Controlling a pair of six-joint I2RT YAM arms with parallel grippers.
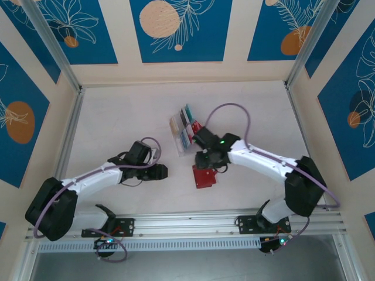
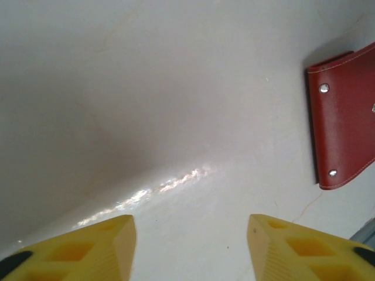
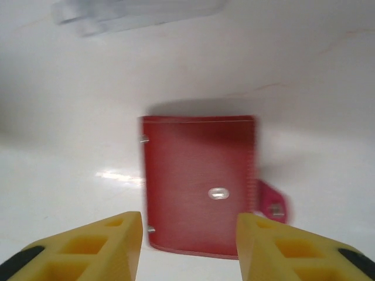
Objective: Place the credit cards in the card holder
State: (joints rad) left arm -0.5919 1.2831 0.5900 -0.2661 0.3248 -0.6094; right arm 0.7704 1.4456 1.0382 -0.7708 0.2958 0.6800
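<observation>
Top external view showed the red card holder [image 1: 204, 175] lying flat on the table [image 1: 117, 117]. The right gripper [image 1: 205, 161] hung just over the card holder's far edge, its jaws parted and empty. From the right wrist, the holder lay below, framed between the yellow fingers [image 3: 126, 234]. The left gripper [image 1: 159, 171] sat near the card holder's left side, apart from it, jaws likewise spread with nothing between. The credit cards [image 1: 187, 124] stood in a clear rack [image 1: 177, 140] just beyond the card holder.

Bright, soft light — glare on the table [image 2: 170, 184]; right wrist view blurred.
</observation>
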